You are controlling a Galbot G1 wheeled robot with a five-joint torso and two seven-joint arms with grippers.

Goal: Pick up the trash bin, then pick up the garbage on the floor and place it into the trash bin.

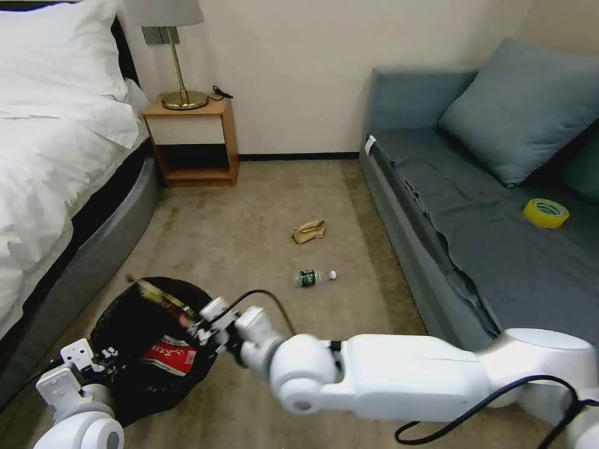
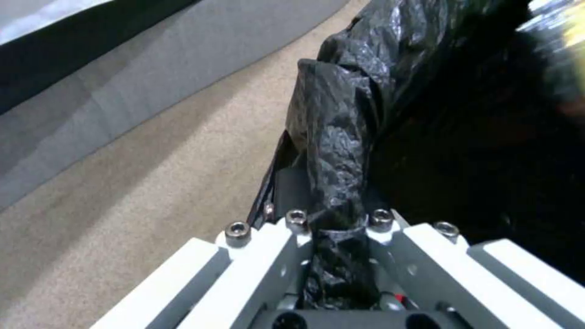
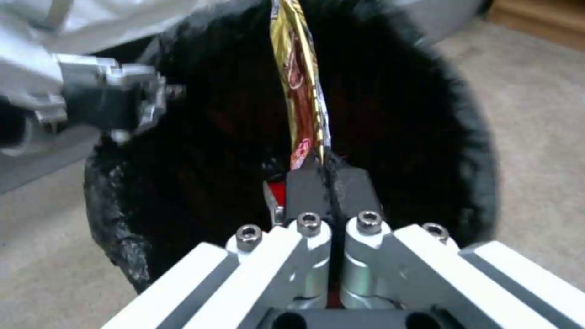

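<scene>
The trash bin (image 1: 134, 324), lined with a crinkled black bag, hangs low at the left, its rim pinched in my shut left gripper (image 1: 103, 357); the wrist view shows the bag's edge (image 2: 338, 183) clamped between the fingers. My right gripper (image 1: 194, 327) reaches over the bin's mouth (image 3: 201, 137), shut on the gold-brown snack wrapper (image 3: 301, 82), which sticks out over the opening (image 1: 159, 296). A red snack wrapper (image 1: 170, 355) lies inside the bin. On the carpet farther ahead lie a crumpled brown paper bag (image 1: 309, 231) and a small clear bottle with a green label (image 1: 312, 277).
A bed (image 1: 56, 162) runs along the left and a grey sofa (image 1: 474, 224) along the right, with a yellow tape roll (image 1: 545, 212) on its seat. A wooden nightstand (image 1: 193, 143) with a lamp stands at the back wall. Open carpet lies between.
</scene>
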